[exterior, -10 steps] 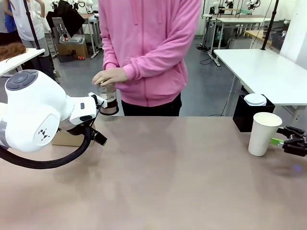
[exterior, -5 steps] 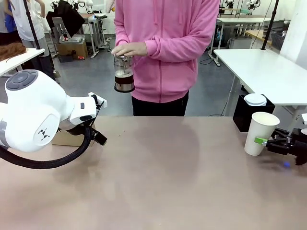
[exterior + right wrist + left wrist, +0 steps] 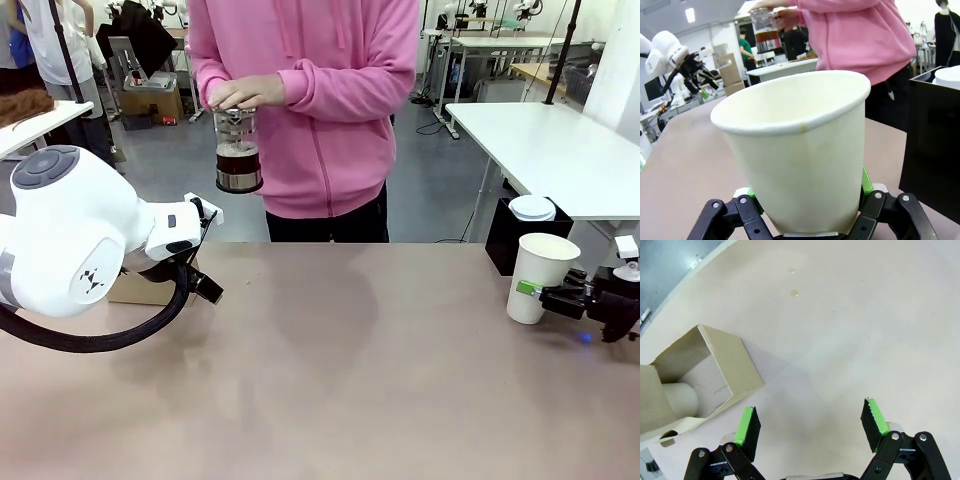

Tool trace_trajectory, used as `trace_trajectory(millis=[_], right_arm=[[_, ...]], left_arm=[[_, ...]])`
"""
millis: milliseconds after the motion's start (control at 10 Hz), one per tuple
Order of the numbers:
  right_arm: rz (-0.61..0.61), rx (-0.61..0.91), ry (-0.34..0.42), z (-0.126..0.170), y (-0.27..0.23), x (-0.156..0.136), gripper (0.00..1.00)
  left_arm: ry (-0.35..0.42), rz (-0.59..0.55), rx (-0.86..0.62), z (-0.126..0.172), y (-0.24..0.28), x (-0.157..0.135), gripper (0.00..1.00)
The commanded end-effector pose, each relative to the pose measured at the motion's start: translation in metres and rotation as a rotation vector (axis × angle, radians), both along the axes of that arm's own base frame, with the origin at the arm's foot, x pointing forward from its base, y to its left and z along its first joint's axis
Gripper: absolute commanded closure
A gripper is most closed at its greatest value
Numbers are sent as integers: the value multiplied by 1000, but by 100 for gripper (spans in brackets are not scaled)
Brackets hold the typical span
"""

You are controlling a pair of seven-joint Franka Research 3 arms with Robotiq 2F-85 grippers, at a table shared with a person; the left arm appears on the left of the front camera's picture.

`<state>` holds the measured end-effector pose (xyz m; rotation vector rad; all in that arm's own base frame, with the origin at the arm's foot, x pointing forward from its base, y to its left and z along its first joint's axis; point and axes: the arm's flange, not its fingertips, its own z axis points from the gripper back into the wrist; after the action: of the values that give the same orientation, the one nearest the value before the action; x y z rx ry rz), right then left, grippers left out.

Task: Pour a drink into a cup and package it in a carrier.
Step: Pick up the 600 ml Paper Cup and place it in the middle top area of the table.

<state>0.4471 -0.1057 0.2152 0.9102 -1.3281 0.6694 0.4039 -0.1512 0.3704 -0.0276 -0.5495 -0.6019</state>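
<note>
At the table's right edge, my right gripper [image 3: 548, 298] clamped the unlidded cup [image 3: 536, 262] low — presumably steadying it for the person's jug [image 3: 236, 125] of drink [image 3: 238, 160]; left gripper [image 3: 810, 426] gaped empty beside the carrier [image 3: 732, 371].

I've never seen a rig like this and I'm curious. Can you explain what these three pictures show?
Two white robot arms share a table with a person. The wide picture looks across at the person, whose hand holds up a glass jug of dark drink. The other two come from cameras on the robot's wrists. The left gripper is open and empty, near a cardboard carrier. The right gripper is closed on a white paper cup beside a black box.
</note>
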Motion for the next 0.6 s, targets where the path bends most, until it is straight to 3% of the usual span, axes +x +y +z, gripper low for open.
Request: trace_trajectory(millis=[0, 200, 400, 500], right_arm=[[-2, -3, -1, 1, 1, -2, 20], [0, 0, 0, 0, 0, 0, 20], [-137, 35, 24, 52, 8, -20, 20], [-128, 50, 51, 77, 30, -4, 20]], left_arm=[[0, 0, -1, 0, 0, 0, 0], [0, 0, -1, 0, 0, 0, 0], [0, 0, -1, 0, 0, 0, 0], [0, 0, -1, 0, 0, 0, 0]])
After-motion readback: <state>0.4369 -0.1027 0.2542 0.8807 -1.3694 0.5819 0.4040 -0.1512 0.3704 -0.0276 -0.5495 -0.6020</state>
